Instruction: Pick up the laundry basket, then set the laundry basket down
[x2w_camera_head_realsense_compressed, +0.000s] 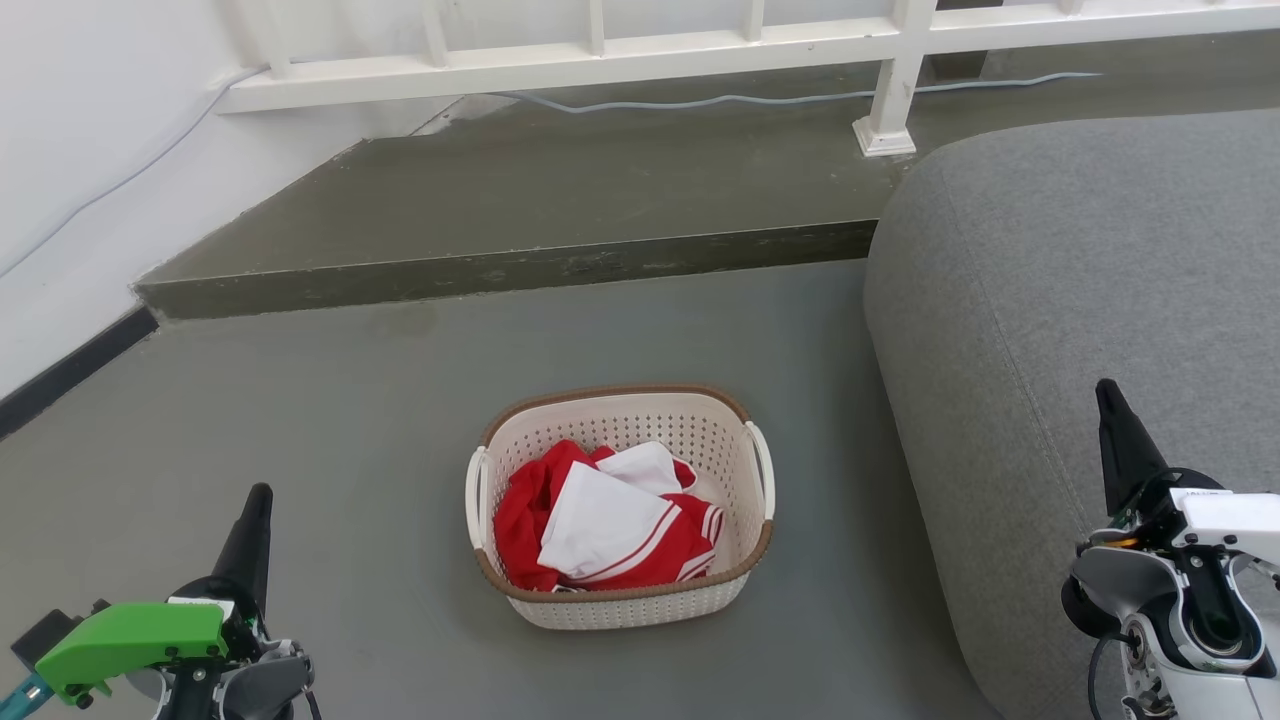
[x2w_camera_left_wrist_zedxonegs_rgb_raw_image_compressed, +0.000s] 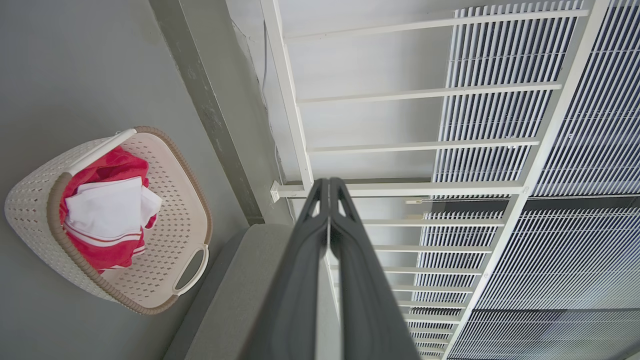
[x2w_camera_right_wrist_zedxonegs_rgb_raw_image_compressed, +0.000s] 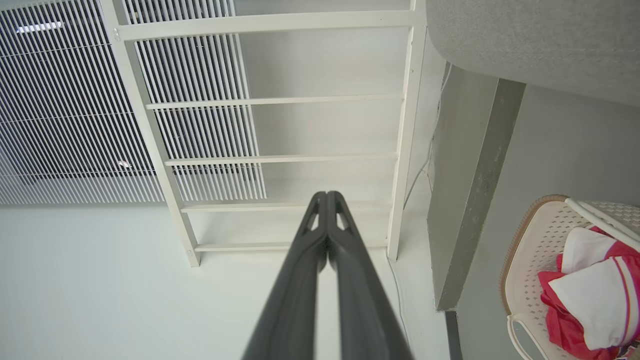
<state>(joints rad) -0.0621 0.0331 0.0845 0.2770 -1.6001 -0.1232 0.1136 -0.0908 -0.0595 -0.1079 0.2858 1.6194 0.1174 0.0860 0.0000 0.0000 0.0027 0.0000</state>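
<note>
The laundry basket (x2w_camera_head_realsense_compressed: 625, 600) stands on the grey floor in the middle of the head view, cream-white and perforated, with a brown rim and white side handles. Red and white clothes (x2w_camera_head_realsense_compressed: 600, 525) lie inside it. My left gripper (x2w_camera_head_realsense_compressed: 257, 497) hangs at the lower left, shut, well to the left of the basket. My right gripper (x2w_camera_head_realsense_compressed: 1105, 390) is at the lower right, shut, over the grey sofa edge. In the left wrist view the basket (x2w_camera_left_wrist_zedxonegs_rgb_raw_image_compressed: 165, 210) lies left of the shut gripper (x2w_camera_left_wrist_zedxonegs_rgb_raw_image_compressed: 329, 182). In the right wrist view the basket (x2w_camera_right_wrist_zedxonegs_rgb_raw_image_compressed: 532, 250) sits at the lower right, far from the shut gripper (x2w_camera_right_wrist_zedxonegs_rgb_raw_image_compressed: 326, 194).
A grey sofa (x2w_camera_head_realsense_compressed: 1080, 280) fills the right side, close to the basket's right handle. A raised concrete step (x2w_camera_head_realsense_compressed: 500, 265) runs behind the basket, with a white railing (x2w_camera_head_realsense_compressed: 640, 50) and a cable (x2w_camera_head_realsense_compressed: 760, 98) beyond. A white wall (x2w_camera_head_realsense_compressed: 80, 150) bounds the left.
</note>
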